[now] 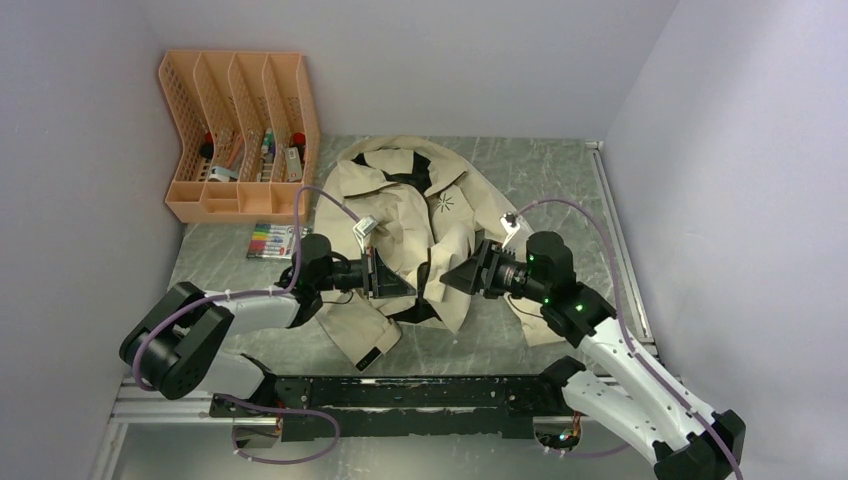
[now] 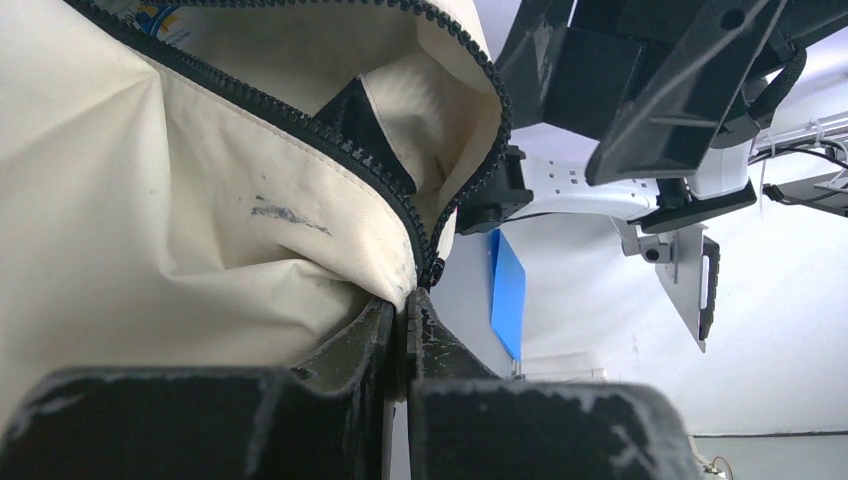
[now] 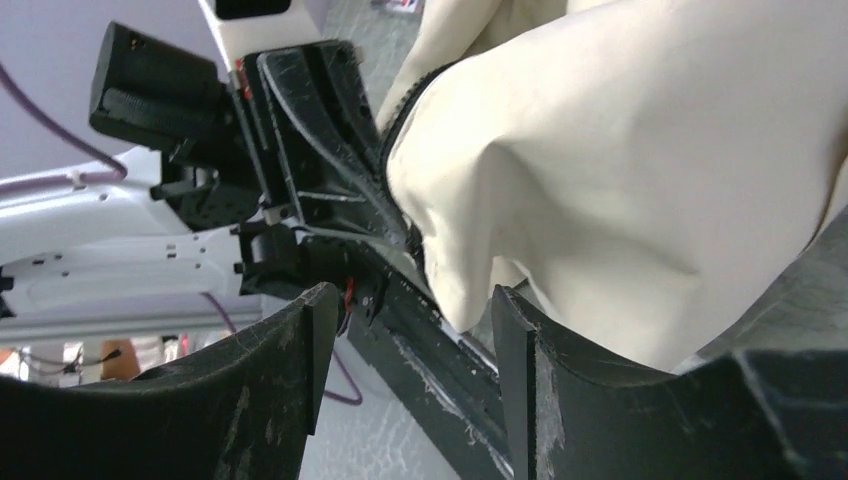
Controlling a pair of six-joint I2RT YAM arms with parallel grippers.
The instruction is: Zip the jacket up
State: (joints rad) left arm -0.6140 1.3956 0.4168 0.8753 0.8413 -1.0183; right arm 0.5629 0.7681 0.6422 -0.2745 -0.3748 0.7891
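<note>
The beige jacket (image 1: 415,215) lies crumpled and open in the middle of the table, dark lining showing and a small starburst logo (image 1: 445,204) on the chest. My left gripper (image 1: 408,287) is shut on the jacket's front edge beside the dark zipper teeth (image 2: 330,135), lifting it; the pinched cloth (image 2: 200,260) fills the left wrist view. My right gripper (image 1: 448,280) faces the left one, open and empty, close to the raised beige fold (image 3: 620,170). Its fingers (image 3: 515,330) stand wide apart. The left gripper's fingers show in the right wrist view (image 3: 320,150).
An orange file rack (image 1: 240,135) with small items stands at the back left. A pack of coloured markers (image 1: 270,241) lies in front of it. A black rail (image 1: 400,392) runs along the near edge. Walls close in on both sides.
</note>
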